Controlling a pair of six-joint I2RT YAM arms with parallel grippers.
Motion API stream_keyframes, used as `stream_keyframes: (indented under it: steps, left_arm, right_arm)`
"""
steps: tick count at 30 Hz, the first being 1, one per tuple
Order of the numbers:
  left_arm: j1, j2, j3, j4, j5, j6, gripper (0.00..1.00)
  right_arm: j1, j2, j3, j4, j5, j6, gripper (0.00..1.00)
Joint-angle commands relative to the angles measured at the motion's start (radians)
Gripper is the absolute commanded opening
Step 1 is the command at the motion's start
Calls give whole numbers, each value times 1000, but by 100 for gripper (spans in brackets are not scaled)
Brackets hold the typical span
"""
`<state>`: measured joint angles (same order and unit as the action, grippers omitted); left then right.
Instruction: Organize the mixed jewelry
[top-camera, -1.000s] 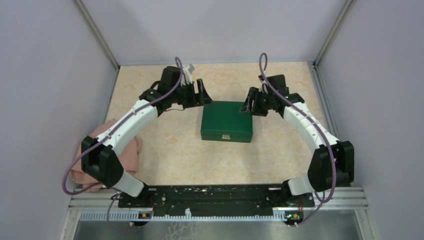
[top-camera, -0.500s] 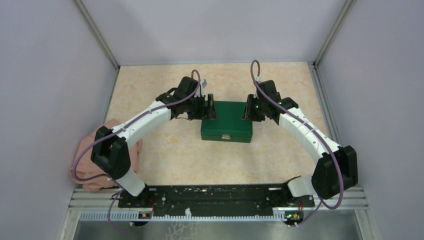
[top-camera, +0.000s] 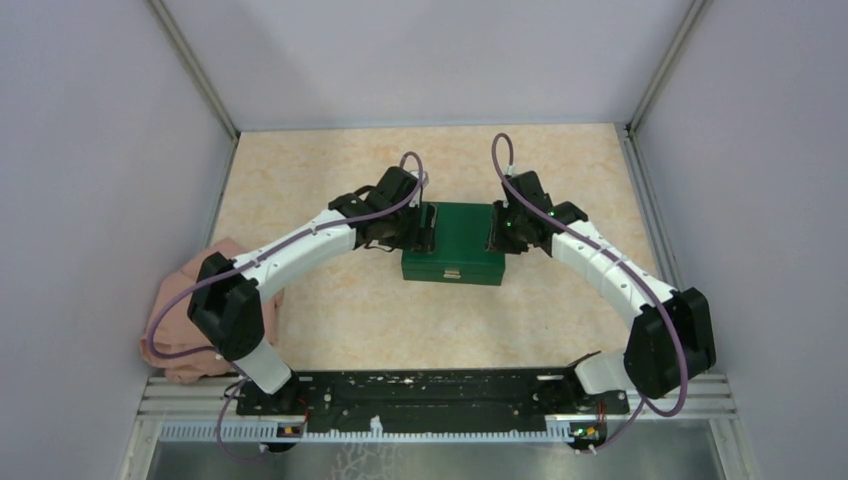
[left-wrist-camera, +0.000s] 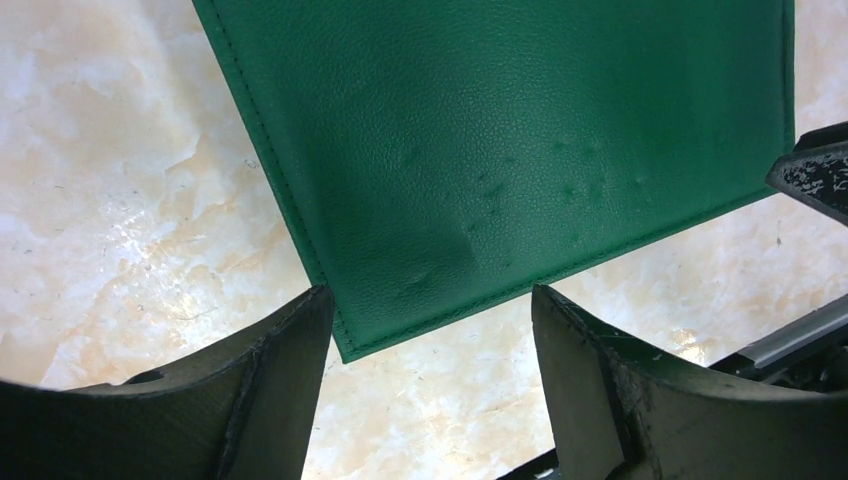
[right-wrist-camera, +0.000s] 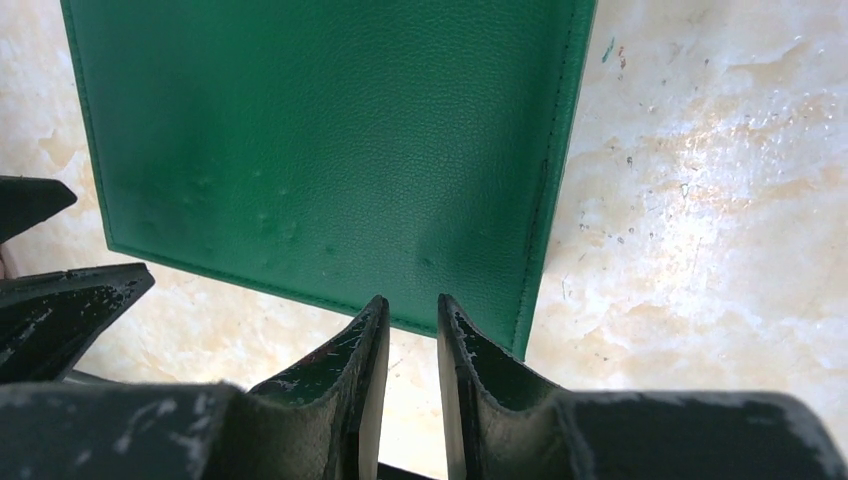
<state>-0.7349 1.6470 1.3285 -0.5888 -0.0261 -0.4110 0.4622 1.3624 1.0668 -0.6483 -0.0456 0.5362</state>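
L gripper (left-wrist-camera: 430, 330) spread wide over the green box's (top-camera: 455, 244) near-left corner, gripping nothing. R gripper (right-wrist-camera: 412, 345) nearly closed, thin gap, empty, at near-right corner. Box lid closed; jewelry not visible anywhere. Pink cloth (top-camera: 185, 325) near-left, partly behind arm.

Green box (top-camera: 455, 243) blocks centre — open tabletop (top-camera: 380, 310) in front.

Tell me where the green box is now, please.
In the top view the closed green box lies on the table at the centre, between the left gripper and the right gripper.
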Motion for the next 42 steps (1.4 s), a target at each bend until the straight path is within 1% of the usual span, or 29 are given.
stream_keyframes:
  steps: [1,5,10,13,16,18,20,22,24,26,30,32,33,34,36,37,38,39,41,42]
  left_arm:
    - [-29,2,32,-11,-65,24,78]
    - [-51,0,11,17,-79,24,78]
    - [-70,1,51,18,-85,19,78]
    - [-75,-4,60,19,-86,11,78]
    - [-75,-8,30,51,-67,16,79]
    - [-76,2,-24,85,-34,19,79]
    - [-76,25,-117,120,0,9,79]
    - [-75,62,-152,112,21,-6,78]
    - [-75,66,-130,68,21,-11,78]
    - [-76,36,-73,37,-2,3,79]
    - [-75,-4,129,-11,-64,63,81]
    - [-76,-6,247,-41,-81,86,82]
    - [-74,-6,299,-50,-87,102,83]
    - [-74,-11,341,-46,-93,116,85]
    - [-69,-27,396,-22,-111,127,88]
    - [-58,-38,414,-6,-107,123,91]
    - [-43,-51,427,6,-88,98,98]
    - [-7,-66,431,27,-36,62,99]
    - [107,-89,412,103,224,-30,99]
    - [169,-99,397,149,321,-84,99]
  right_arm:
    - [12,-10,7,19,32,4,25]
    - [13,4,27,0,39,2,25]
    - [19,-30,71,-30,43,15,25]
    - [24,-44,64,-23,68,27,25]
    - [30,-37,-1,19,60,36,25]
    - [35,-28,-129,96,56,49,25]
    - [35,-6,-229,163,50,63,24]
    - [36,4,-254,142,29,74,24]
    - [36,-37,-223,104,53,66,24]
    - [36,-79,-152,72,94,45,25]
    - [36,-83,59,6,151,-16,30]
    - [36,-86,154,-7,183,-41,38]
    - [36,-91,200,-6,207,-57,45]
    - [36,-100,242,0,238,-77,51]
    - [36,-121,325,12,323,-115,59]
    - [36,-133,365,24,367,-152,77]
    - [36,-147,420,42,435,-178,89]
    - [36,-155,459,55,485,-207,97]
    - [36,-174,518,91,572,-271,99]
    - [36,-185,538,111,615,-299,99]
